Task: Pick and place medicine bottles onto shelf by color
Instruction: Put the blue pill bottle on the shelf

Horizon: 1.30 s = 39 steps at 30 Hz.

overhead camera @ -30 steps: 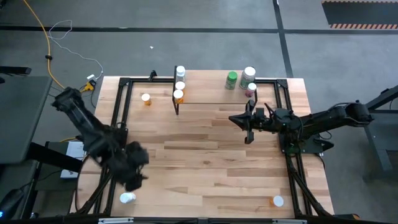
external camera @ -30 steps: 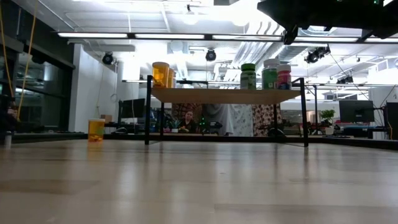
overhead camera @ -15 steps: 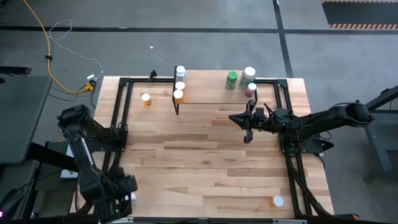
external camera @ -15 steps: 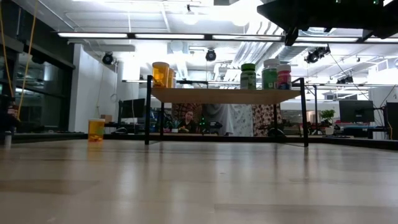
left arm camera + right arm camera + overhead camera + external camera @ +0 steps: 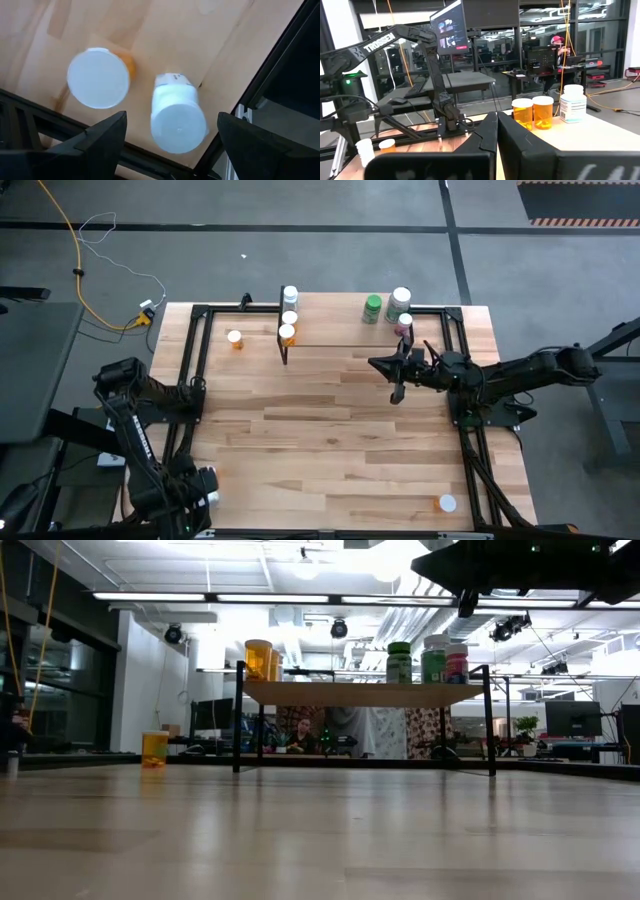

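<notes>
Light-wood shelf [image 5: 340, 320] on black legs stands at the far edge of the table [image 5: 340, 440], so I'll place everything off that. Three bottles line up on the shelf's left end: a white one [image 5: 290, 296] farthest back, then two orange ones [image 5: 288, 326] in front of it. On the shelf's right end there's a green bottle [image 5: 373, 307], a larger white-capped one [image 5: 401, 299] just beside it, and a pinkish one [image 5: 404, 323] in front of those. One more orange bottle [image 5: 235, 339] sits on the table just off the shelf's left side.

Well away from the shelf, at the near left corner of the table, the left gripper [image 5: 195, 490] hangs over two bottles. In its wrist view the fingers [image 5: 107, 137] are spread wide with nothing in them, and under them are an upright orange bottle with a white cap [image 5: 99, 77] and a white bottle [image 5: 177, 120] standing next to it, nearly touching.

The right gripper [image 5: 395, 375] hovers just in front of the shelf's right end, its fingers [image 5: 490, 135] pressed together, holding nothing. Another white-capped bottle [image 5: 447, 503] stands alone at the near right corner.
</notes>
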Each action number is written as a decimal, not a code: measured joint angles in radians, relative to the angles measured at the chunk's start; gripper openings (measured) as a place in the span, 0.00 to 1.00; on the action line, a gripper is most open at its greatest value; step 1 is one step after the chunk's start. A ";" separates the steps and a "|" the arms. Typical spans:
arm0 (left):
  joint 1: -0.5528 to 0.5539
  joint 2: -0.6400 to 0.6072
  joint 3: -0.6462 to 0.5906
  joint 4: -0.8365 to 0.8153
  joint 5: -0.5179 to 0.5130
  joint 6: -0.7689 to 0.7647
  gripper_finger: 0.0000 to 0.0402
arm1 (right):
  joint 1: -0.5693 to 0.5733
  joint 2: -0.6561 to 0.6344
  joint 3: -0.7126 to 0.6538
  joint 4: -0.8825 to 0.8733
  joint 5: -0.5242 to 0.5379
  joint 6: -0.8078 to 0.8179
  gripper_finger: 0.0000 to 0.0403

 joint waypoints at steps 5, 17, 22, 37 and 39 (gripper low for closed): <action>0.006 0.030 0.000 0.019 0.075 0.000 0.75 | 0.000 0.000 0.000 0.000 0.000 0.000 0.00; 0.043 0.077 -0.009 0.057 0.098 0.069 0.73 | 0.000 0.000 0.000 0.000 0.000 0.000 0.00; 0.051 0.077 -0.016 0.062 0.085 0.088 0.66 | 0.000 0.000 0.000 0.000 0.000 0.000 0.00; 0.050 0.077 -0.016 0.080 0.087 0.107 0.40 | 0.000 0.000 0.000 0.000 0.000 0.000 0.00; 0.054 0.077 -0.016 0.079 0.101 0.119 0.42 | 0.000 0.000 0.000 0.000 0.000 0.000 0.00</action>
